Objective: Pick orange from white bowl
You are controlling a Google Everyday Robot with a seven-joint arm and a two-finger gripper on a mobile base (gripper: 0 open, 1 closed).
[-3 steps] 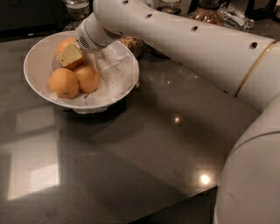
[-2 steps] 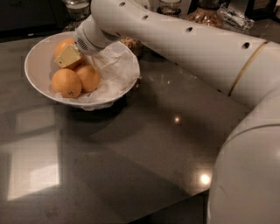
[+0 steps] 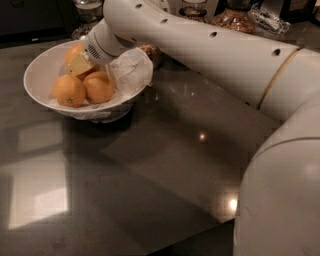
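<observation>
The white bowl [image 3: 40, 70], lined with crumpled white paper, stands at the upper left on the dark table. Three oranges lie in it. Two sit side by side at the front, the left one [image 3: 69, 90] and the right one [image 3: 99, 86]. The third orange [image 3: 73, 51] lies behind them and is partly hidden. My gripper [image 3: 80, 63] reaches down into the bowl from the right and sits against this back orange, just above the two front ones. The wrist hides the rest of that orange.
Glass jars [image 3: 235, 15] and other containers stand along the back edge behind the arm. My white arm [image 3: 210, 50] crosses the upper right, and its large lower part [image 3: 285, 190] fills the right side. The dark glossy table [image 3: 150, 175] stretches in front of the bowl.
The gripper stays at the back orange in the bowl. The arm has shifted only slightly, and the bowl has tilted and shifted slightly with the oranges.
</observation>
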